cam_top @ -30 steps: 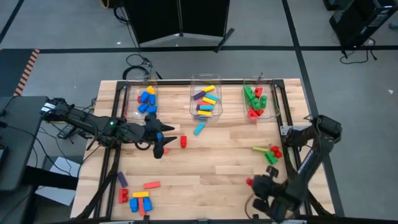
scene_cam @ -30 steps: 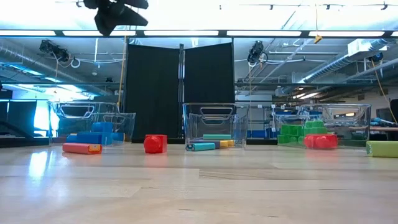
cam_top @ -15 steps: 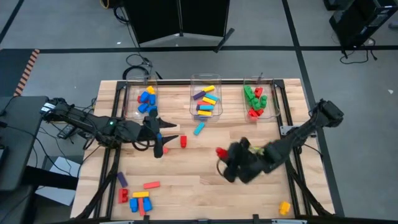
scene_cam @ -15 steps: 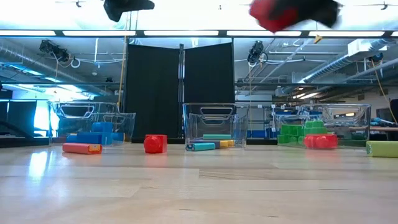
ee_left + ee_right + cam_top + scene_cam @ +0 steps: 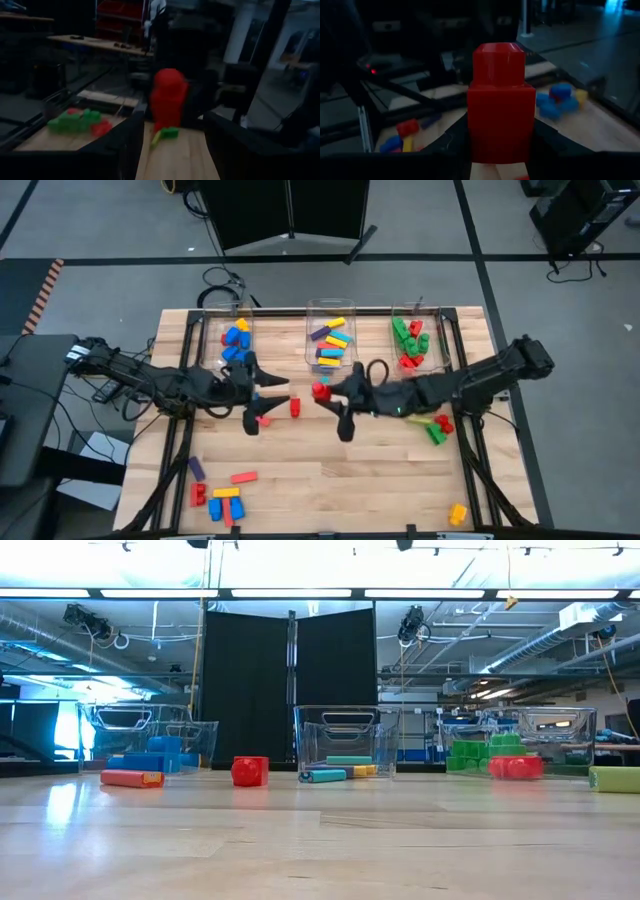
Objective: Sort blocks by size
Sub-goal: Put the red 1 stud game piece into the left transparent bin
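My right gripper (image 5: 330, 398) hovers over the table's middle, shut on a chunky red block (image 5: 499, 115) that also shows in the left wrist view (image 5: 169, 97). My left gripper (image 5: 265, 400) faces it from the left, open, with nothing between its fingers. Another red block (image 5: 296, 407) lies flat on the table between them. Loose blocks lie at the near left (image 5: 225, 498) and at the right (image 5: 435, 426), and a yellow one (image 5: 457, 513) sits near the right corner. In the low view both grippers are above the picture. My right gripper pinches the red block's lower body (image 5: 485, 150) between its two fingers, one on each side. The fingers come about level from the table's right, pointing left. The block is lifted clear of the table, its stud end (image 5: 499, 55) pointing away from the wrist.
Three clear bins stand along the far edge: the left one (image 5: 222, 330) with blue blocks, the middle one (image 5: 310, 330) with yellow, cyan and purple ones, the right one (image 5: 430, 345) with green and red ones. A cyan block (image 5: 325, 776) lies before the middle bin.
My right gripper has swung from the table's near right corner up and toward the middle with the red block, tipping from pointing down to about level. The yellow block near that corner has come into view. My left gripper has tipped up to about level and risen a little.
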Robot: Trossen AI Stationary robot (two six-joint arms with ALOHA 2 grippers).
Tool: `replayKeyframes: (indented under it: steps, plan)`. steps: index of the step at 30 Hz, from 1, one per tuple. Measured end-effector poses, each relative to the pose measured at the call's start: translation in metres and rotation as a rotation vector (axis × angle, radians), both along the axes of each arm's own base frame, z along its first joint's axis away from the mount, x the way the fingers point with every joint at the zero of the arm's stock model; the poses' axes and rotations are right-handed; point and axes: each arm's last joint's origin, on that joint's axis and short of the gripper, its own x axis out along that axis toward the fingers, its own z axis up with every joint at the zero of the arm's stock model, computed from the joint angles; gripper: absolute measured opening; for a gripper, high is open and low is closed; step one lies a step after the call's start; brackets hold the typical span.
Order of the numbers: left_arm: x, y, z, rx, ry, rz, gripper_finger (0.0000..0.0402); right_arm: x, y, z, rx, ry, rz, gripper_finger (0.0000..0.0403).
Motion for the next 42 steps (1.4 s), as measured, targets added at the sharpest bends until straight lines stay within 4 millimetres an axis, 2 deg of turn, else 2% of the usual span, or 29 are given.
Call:
replayKeyframes:
  steps: [8, 13, 21, 25, 42]
  plan:
    - [0.000, 0.000, 0.005, 0.012, -0.050, -0.001, 0.0212, 0.011, -0.036, 0.009, -0.001, -0.075, 0.188, 0.0137]
    - [0.005, 0.000, 0.003, -0.010, -0.056, 0.041, 0.0212, 0.013, -0.048, 0.014, -0.001, -0.129, 0.261, 0.0137]
    - [0.035, -0.002, -0.008, -0.046, -0.069, 0.075, 0.0211, 0.013, -0.050, 0.013, -0.059, -0.113, 0.308, 0.0137]
    - [0.040, -0.001, -0.005, -0.050, -0.088, 0.077, 0.0211, 0.013, -0.050, 0.013, -0.057, -0.111, 0.322, 0.0137]
    - [0.059, 0.003, -0.016, -0.003, -0.120, 0.071, 0.0211, 0.013, -0.050, 0.010, -0.025, -0.088, 0.342, 0.0137]
